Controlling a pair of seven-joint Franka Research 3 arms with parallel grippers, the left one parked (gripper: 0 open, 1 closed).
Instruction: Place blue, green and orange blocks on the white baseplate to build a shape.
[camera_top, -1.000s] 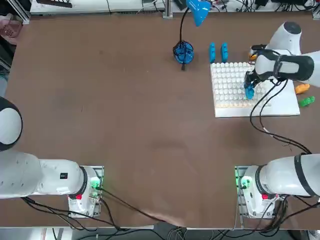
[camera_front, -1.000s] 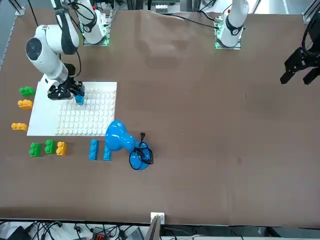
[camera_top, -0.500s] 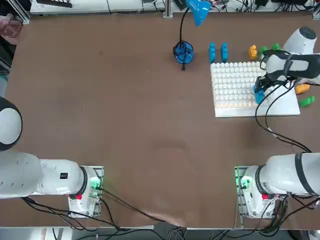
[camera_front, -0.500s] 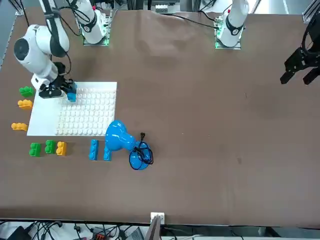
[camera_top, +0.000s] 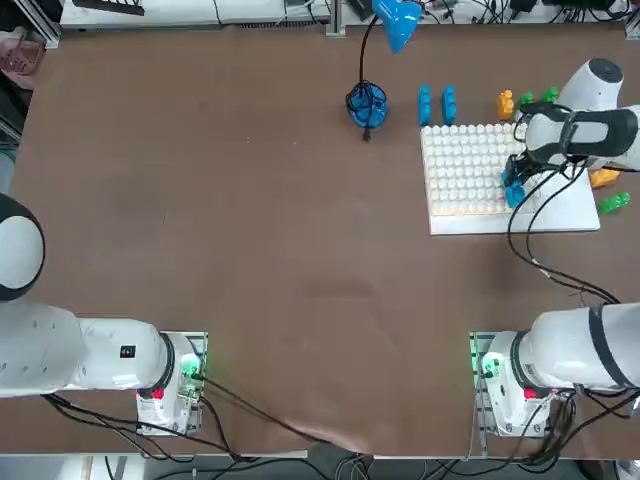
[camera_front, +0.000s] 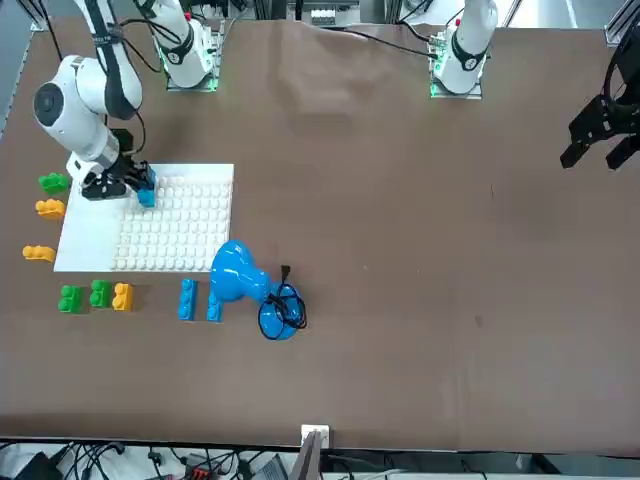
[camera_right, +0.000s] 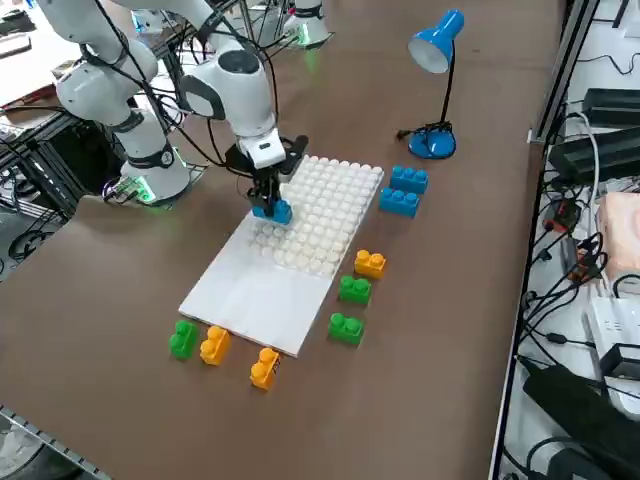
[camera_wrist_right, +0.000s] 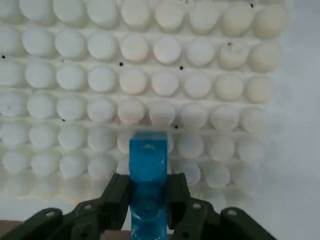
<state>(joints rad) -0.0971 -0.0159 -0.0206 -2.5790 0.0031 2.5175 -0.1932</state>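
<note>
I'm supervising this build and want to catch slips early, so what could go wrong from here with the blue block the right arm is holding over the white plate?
The right gripper, shut on the blue block, holds it over the white baseplate near the edge of the stud grid, beside the smooth strip. If it comes down off the studs, the block may not seat.

If the block is skewed against the stud rows, pressing could jam it or shift the plate.

Wrist view: my gripper cut off by edge, blue block lower end too. Block-to-baseplate contact unclear.
</note>
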